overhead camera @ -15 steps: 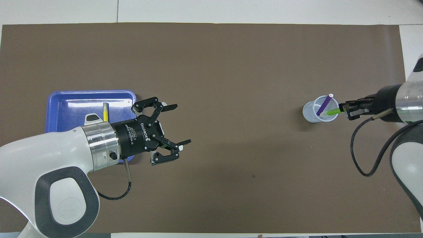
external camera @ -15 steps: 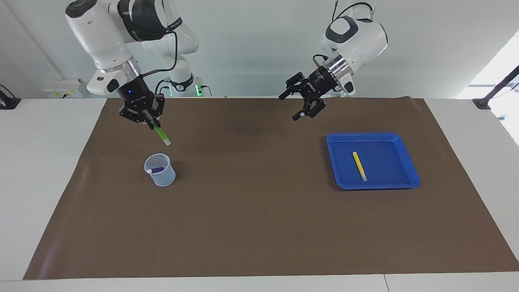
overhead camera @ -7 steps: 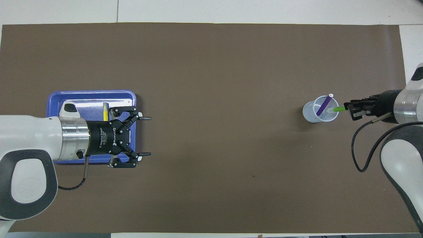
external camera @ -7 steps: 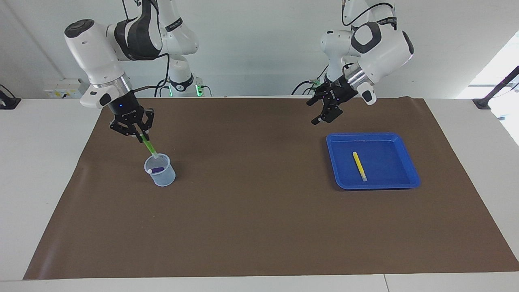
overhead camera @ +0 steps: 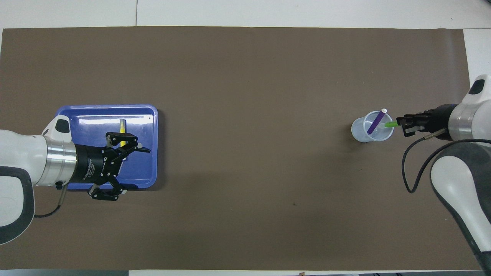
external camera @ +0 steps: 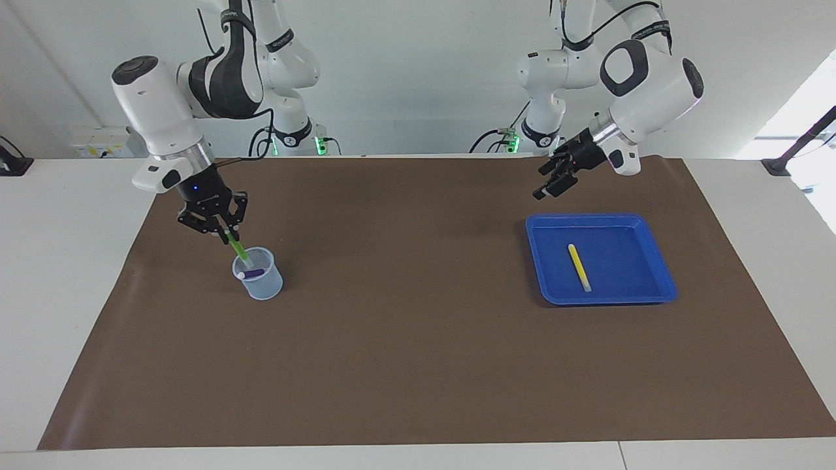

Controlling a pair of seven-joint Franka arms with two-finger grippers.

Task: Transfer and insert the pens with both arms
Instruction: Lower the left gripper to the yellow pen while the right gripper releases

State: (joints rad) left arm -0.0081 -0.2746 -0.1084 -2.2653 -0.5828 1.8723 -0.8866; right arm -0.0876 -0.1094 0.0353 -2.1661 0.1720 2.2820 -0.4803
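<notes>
Here, two containers are seen on the brown mat (external camera: 418, 365). A clear plastic cup (external camera: 260, 279) stands toward the right arm's end of the table, directly under the right gripper (external camera: 224, 230). One purple pen (overhead camera: 376, 122) is propped inside the cup, its pale end raised above the rim. A green pen (external camera: 238, 249) is clamped between the closed fingertips of the right gripper and is held tilted, its lower end already dipped inside the cup's mouth beside the purple pen.

A blue tray (external camera: 656, 258) lies toward the left arm's end of the table. One yellow pen (external camera: 578, 267) is lying flat on the tray's floor, pale end pointing away from the robots; nothing else is contained there.

The left gripper (external camera: 556, 180) is held in the air with its fingers spread apart and nothing between them. In the overhead view it is seen over the tray and its edge nearest the robots, and the yellow pen lies partly under one of its fingers, untouched.

In all, three pens are counted: one purple, one green, one yellow. One cup, one tray and two arms are present.
</notes>
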